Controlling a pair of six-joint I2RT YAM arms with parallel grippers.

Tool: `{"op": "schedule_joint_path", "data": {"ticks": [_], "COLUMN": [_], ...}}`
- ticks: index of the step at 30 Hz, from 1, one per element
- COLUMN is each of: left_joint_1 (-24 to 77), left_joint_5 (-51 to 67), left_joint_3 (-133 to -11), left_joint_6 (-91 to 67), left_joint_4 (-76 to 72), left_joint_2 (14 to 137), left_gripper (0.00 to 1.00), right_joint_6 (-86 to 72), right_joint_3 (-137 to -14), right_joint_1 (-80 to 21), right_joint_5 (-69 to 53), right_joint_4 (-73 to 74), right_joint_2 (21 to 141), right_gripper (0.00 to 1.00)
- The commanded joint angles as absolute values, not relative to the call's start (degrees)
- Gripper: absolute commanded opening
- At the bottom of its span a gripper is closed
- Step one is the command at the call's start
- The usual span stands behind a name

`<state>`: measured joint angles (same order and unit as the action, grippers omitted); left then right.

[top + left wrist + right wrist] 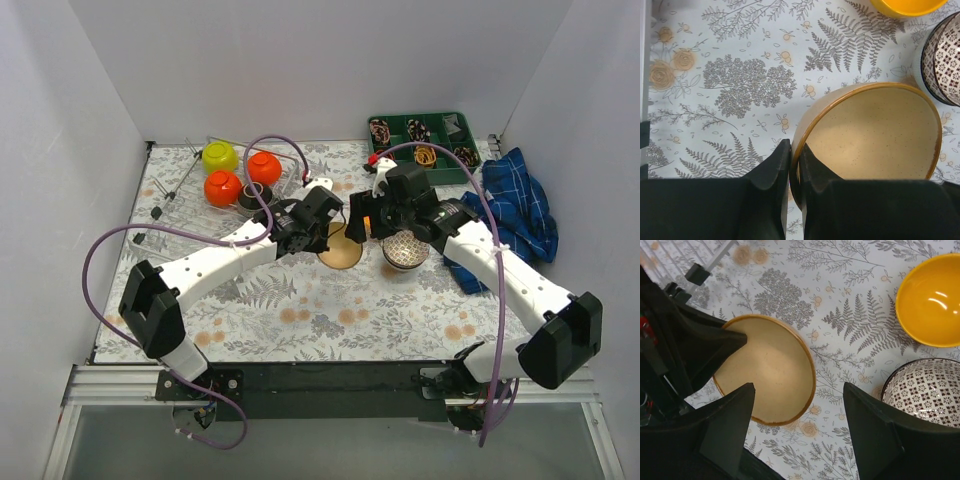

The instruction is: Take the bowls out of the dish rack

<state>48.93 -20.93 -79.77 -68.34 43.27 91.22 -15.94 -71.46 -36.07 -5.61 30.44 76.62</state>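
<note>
The dish rack (190, 190) stands at the back left and holds a lime green bowl (220, 155), two red-orange bowls (264, 167) and a dark bowl (248, 199). My left gripper (325, 222) (794, 150) is shut on the left rim of a beige bowl (341, 250) (875, 135) (765, 370), over the tablecloth at mid-table. Whether that bowl rests on the cloth I cannot tell. My right gripper (392, 222) (797, 390) hangs open and holds nothing, above the cloth between the beige bowl and a grey-patterned bowl (405, 250) (925, 390). A yellow-orange bowl (930, 300) (907, 6) sits just behind them.
A green compartment tray (425, 140) with small items stands at the back right. A blue checked cloth (515, 205) lies at the right edge. One rack corner (705, 267) shows in the right wrist view. White walls close in the table on three sides.
</note>
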Motion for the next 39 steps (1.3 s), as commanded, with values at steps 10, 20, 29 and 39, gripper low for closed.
{"op": "schedule_joint_path", "data": {"ticks": [10,20,29,39], "left_joint_1": [51.07,50.54,40.27,29.80], "left_joint_5": [-22.06,-25.66,-24.53,-23.38], "left_joint_3": [-81.48,-77.26,-71.99,-66.01], "left_joint_6": [-69.70,-70.93,-69.79,-66.53], "left_joint_4": [36.40,34.54,35.07,36.39], "left_joint_2": [88.51,85.52,76.40,68.39], "left_gripper": [0.00,0.35,0.95,0.98], "right_joint_6": [-18.46,-16.18,-12.57,-13.80], "right_joint_3": [-70.05,-71.36,-78.56,-86.83], "right_joint_1": [-36.12,-36.12,-35.69,-32.00], "right_joint_5": [-3.51,-0.18,6.50,1.94], "right_joint_4": [30.59,29.97,29.53,25.40], "right_joint_2": [81.30,84.81,95.60,108.36], "right_gripper": [0.44,0.01,0.01,0.01]}}
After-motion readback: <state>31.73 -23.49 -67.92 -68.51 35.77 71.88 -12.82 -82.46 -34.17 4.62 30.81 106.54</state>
